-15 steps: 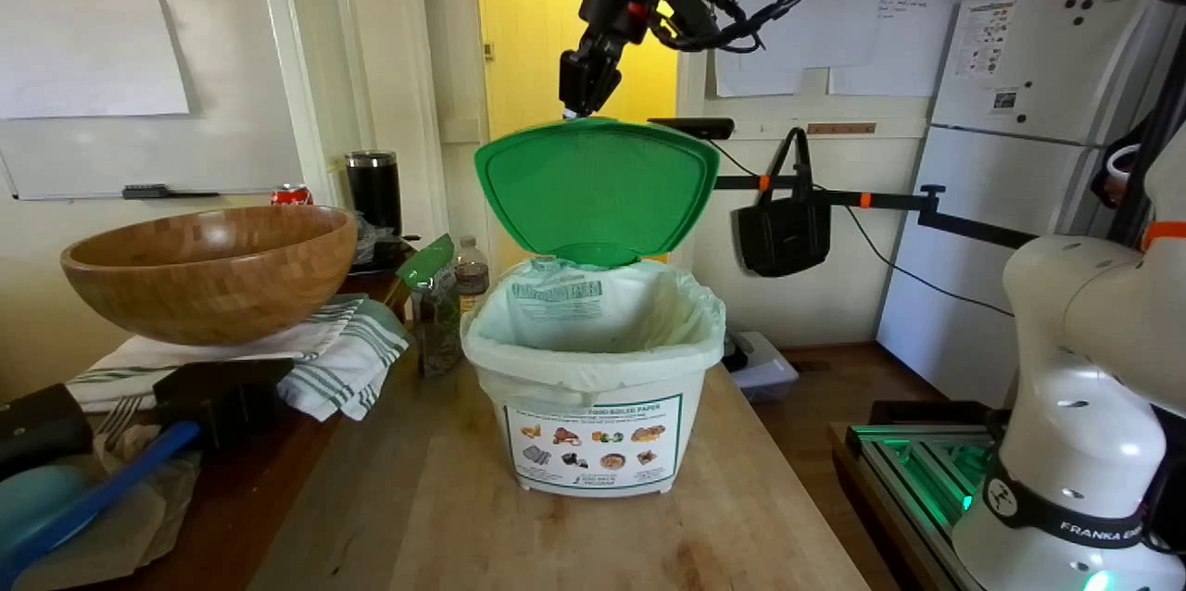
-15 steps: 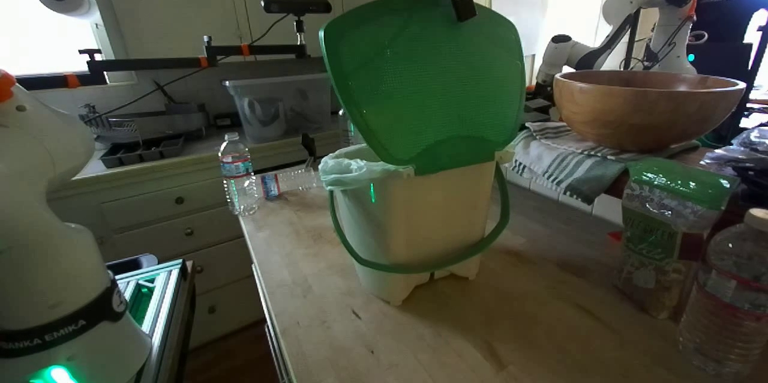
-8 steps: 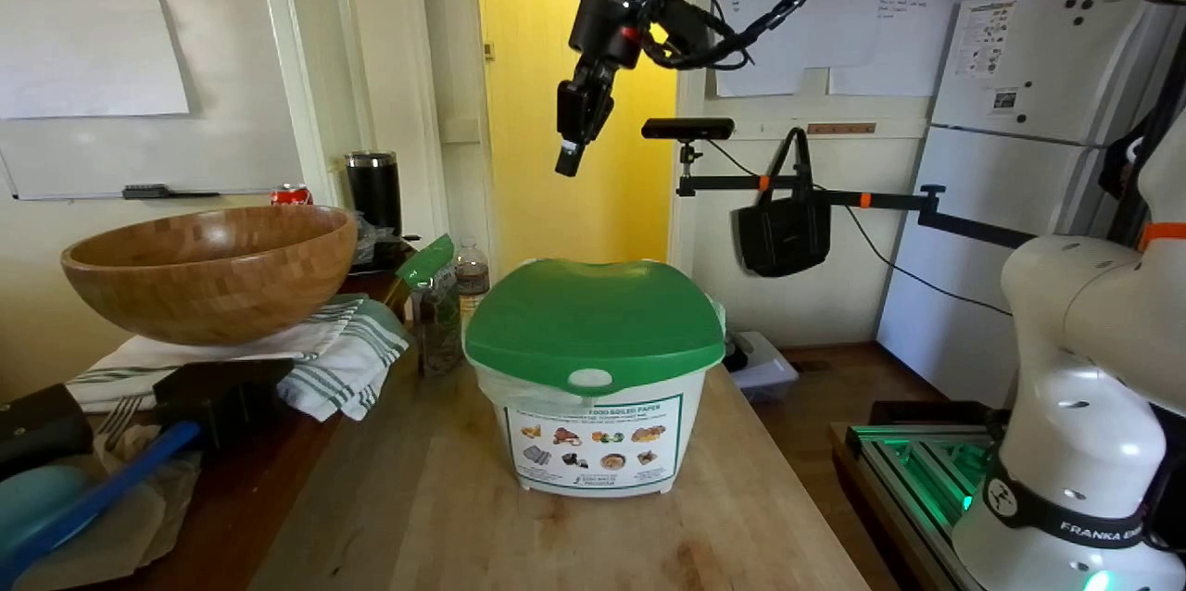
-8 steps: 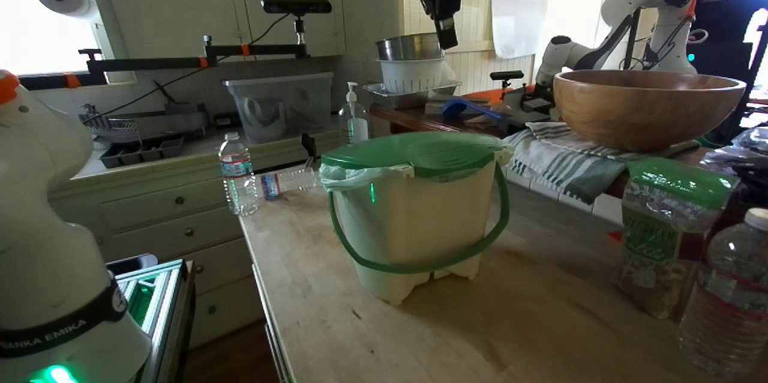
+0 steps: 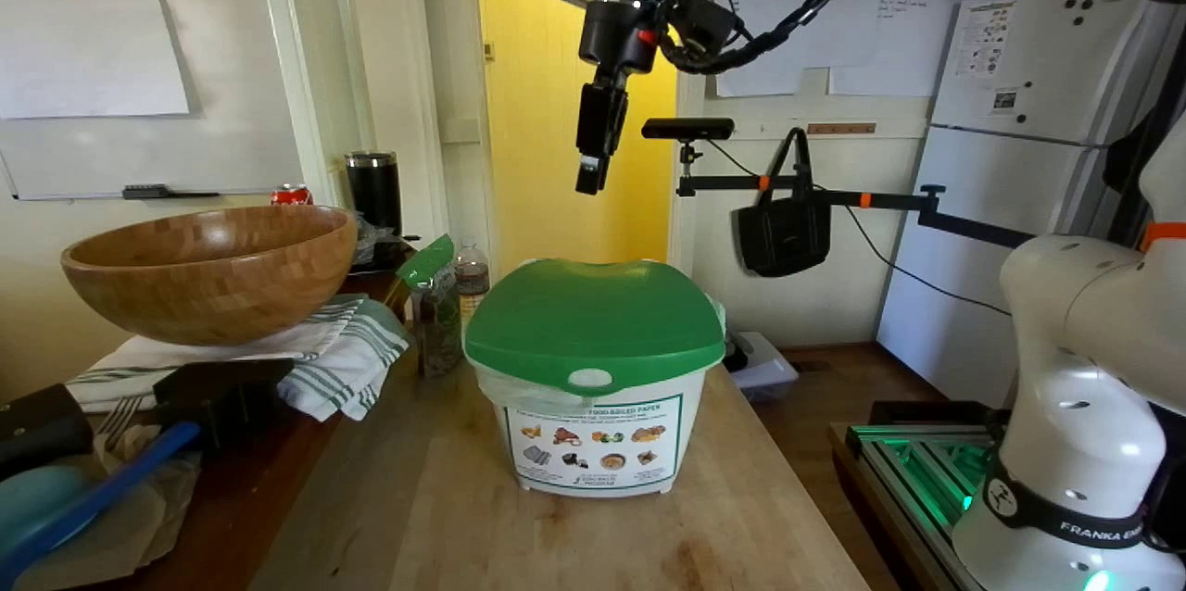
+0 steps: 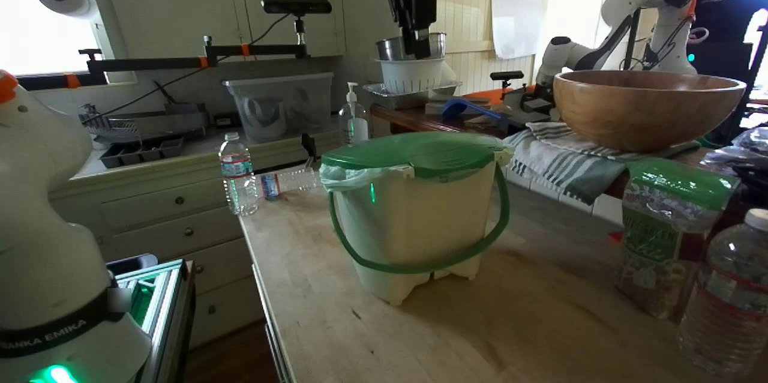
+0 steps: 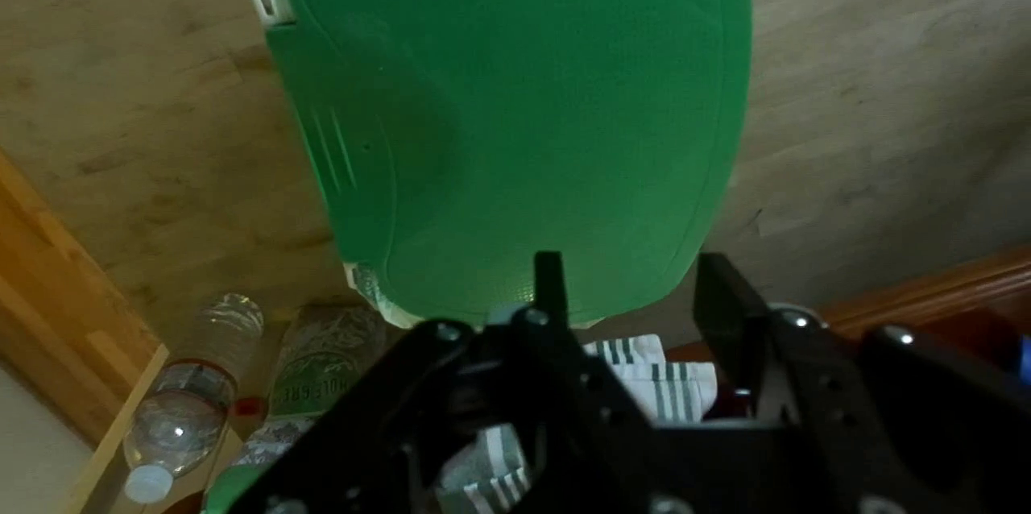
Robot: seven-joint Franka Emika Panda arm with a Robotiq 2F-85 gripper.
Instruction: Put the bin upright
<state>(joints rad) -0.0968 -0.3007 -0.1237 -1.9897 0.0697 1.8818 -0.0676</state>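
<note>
The bin stands upright on the wooden counter in both exterior views, with its food-picture label facing one camera. Its green lid is shut over the body, with liner edges poking out at the rim. In an exterior view the bin shows its back and a lowered green handle. In the wrist view the lid fills the middle. My gripper is above the lid, apart from it; it also shows in an exterior view. In the wrist view the fingers are spread with nothing between them.
A large wooden bowl sits on a striped towel beside the counter. A green-topped bag and a water bottle stand near the bin. More bottles are at the counter's far edge. A camera arm stretches behind.
The green lid stood raised a second ago with my gripper at its upper edge; it has swung down shut. My gripper is now lower in both exterior views and apart from the lid.
</note>
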